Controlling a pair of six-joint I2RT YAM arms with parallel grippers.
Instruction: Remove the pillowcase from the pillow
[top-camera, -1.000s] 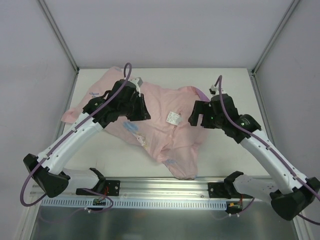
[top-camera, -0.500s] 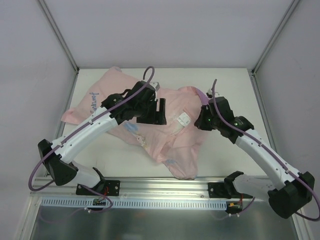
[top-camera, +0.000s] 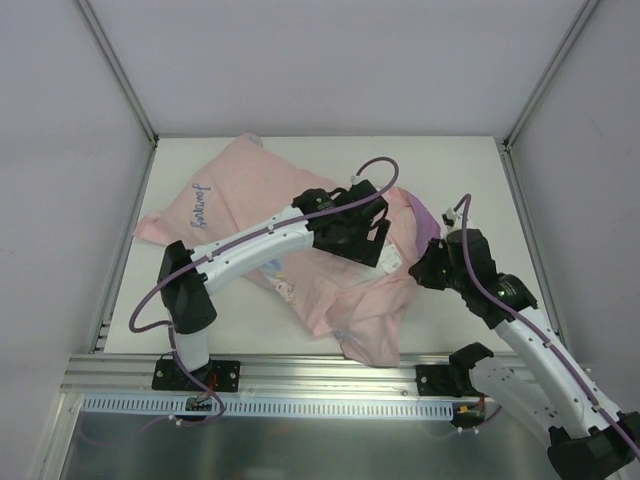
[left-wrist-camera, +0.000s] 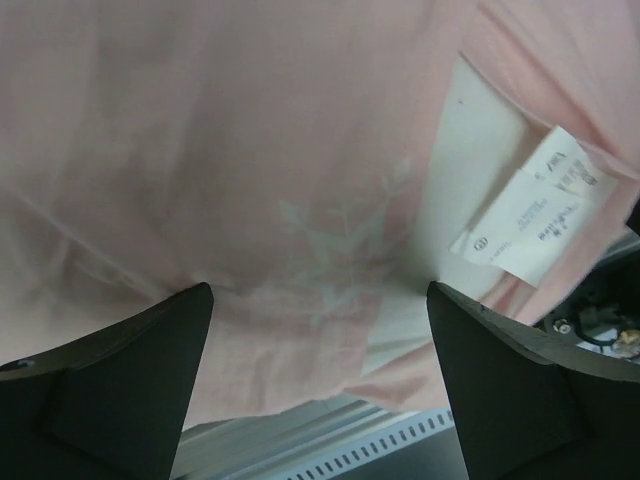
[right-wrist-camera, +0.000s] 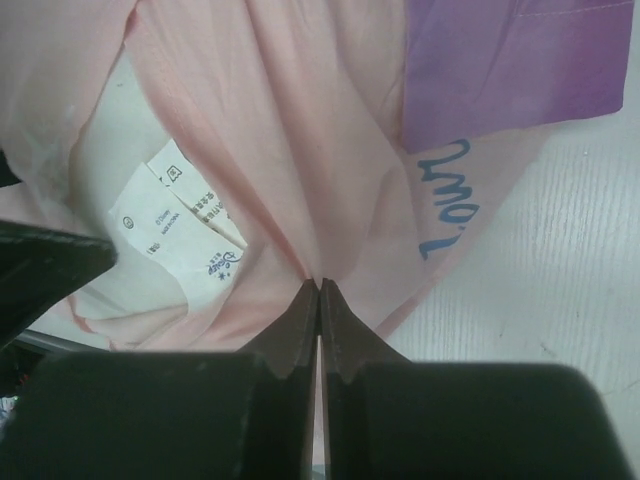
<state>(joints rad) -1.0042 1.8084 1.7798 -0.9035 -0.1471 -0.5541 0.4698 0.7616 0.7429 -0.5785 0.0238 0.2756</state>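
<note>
The pillowcase (top-camera: 250, 195) lies crumpled across the table, pale pink outside facing up, with blue script near its far left. A purple outer flap (right-wrist-camera: 500, 60) shows in the right wrist view. My right gripper (right-wrist-camera: 320, 285) is shut on a pinched fold of the pink fabric at the case's right edge (top-camera: 425, 268). My left gripper (top-camera: 375, 240) hovers just above the case's middle right, open, nothing between its fingers (left-wrist-camera: 318, 292). The white pillow (left-wrist-camera: 470, 160) shows in a gap in the fabric beside a white printed label (left-wrist-camera: 535, 210), also seen at the label (right-wrist-camera: 180, 215).
A metal rail (top-camera: 300, 375) runs along the near edge below the cloth's hanging corner. Grey enclosure walls and slanted posts (top-camera: 115, 70) bound the table on three sides. Bare white tabletop (top-camera: 470, 170) lies at the far right.
My left arm swung right across the pillowcase and its jaws opened. My right gripper shut on the pink fabric and drew back toward the near right, tugging the cloth.
</note>
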